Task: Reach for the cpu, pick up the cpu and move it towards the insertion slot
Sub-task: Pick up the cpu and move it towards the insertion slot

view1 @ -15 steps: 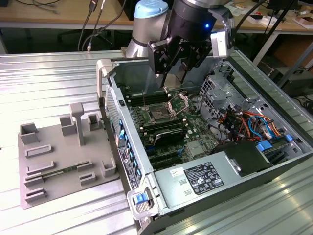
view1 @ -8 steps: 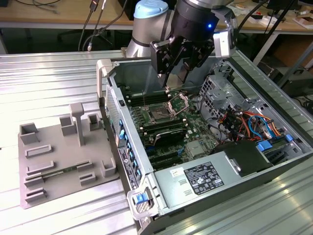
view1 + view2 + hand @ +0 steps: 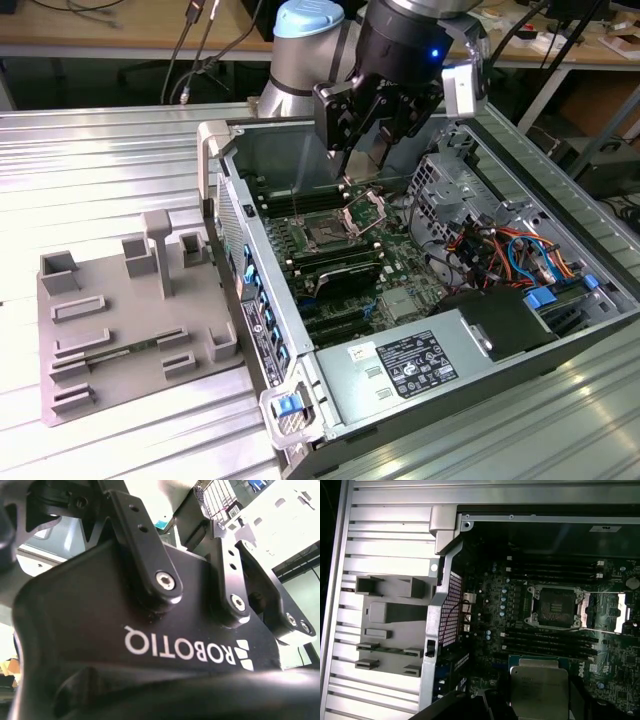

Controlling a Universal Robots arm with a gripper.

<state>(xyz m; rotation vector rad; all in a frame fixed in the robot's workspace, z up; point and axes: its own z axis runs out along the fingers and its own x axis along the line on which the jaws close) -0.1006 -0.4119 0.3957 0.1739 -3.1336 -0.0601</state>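
Gripper [image 3: 372,165], clamped on the cpu [image 3: 539,689], is hovering inside the open case near the insertion slot [image 3: 556,607]; the chip is best kept level and square to the socket frame.

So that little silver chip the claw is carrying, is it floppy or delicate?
Probably stiff: the cpu looks like a flat metal-topped square, holding its shape. Likely light, being thin and small beside the insertion slot. Its smooth shiny top may be slippery.
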